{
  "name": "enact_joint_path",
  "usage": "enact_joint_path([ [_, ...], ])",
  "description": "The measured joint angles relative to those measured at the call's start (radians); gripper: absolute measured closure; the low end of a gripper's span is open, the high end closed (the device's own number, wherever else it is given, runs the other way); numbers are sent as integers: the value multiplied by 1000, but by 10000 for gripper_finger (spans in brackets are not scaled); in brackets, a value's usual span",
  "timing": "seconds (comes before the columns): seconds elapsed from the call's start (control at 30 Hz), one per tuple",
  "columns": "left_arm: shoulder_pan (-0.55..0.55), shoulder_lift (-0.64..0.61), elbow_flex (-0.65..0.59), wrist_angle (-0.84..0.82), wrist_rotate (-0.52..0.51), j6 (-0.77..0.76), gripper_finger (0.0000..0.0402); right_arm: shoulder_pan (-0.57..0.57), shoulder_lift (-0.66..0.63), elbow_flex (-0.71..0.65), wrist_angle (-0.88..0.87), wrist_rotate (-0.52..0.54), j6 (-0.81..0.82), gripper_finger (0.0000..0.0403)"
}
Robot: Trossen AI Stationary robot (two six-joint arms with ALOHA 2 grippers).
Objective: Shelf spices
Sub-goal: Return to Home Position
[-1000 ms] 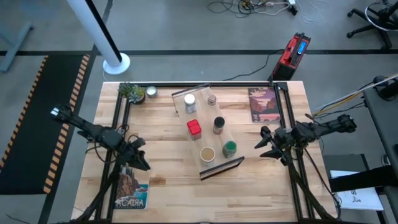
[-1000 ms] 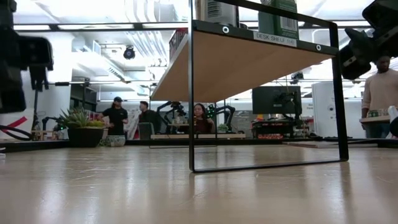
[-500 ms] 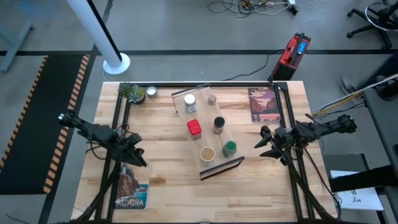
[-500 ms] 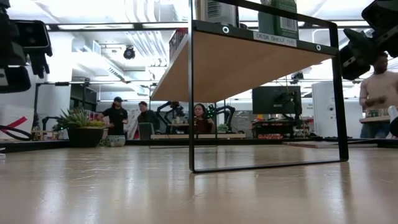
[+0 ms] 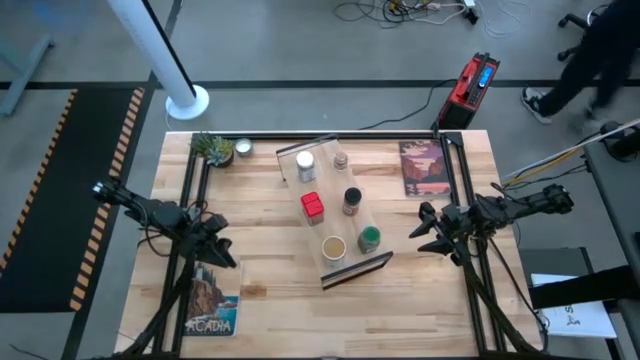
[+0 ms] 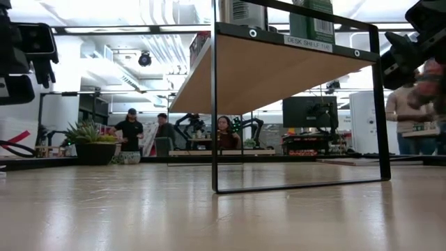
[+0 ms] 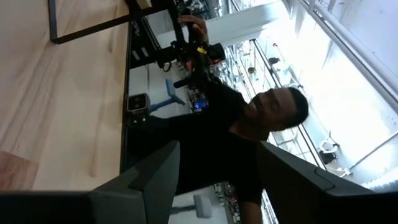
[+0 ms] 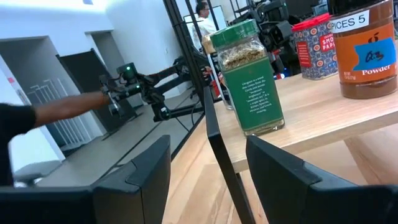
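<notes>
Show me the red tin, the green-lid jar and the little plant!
red tin (image 5: 312,207), high view, on its red top.
green-lidded jar (image 5: 369,239), high view, on its lid.
potted plant (image 5: 212,147), high view, on its leaves.

Fig. 1. My workplace, a robotics lab: further robot arms (image 6: 189,124) on benches beyond my surface (image 5: 270,295), people (image 6: 129,130) near a monitor (image 6: 309,111), cables (image 5: 400,12) across grey floor (image 5: 300,60), a hazard-striped mat (image 5: 55,190).
</notes>
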Motion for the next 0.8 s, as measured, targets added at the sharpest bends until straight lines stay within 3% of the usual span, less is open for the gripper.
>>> enact_joint_path([
  [0.8, 0, 162, 0, 2, 0, 0, 198, 1, 7, 0, 0, 0, 0, 217],
])
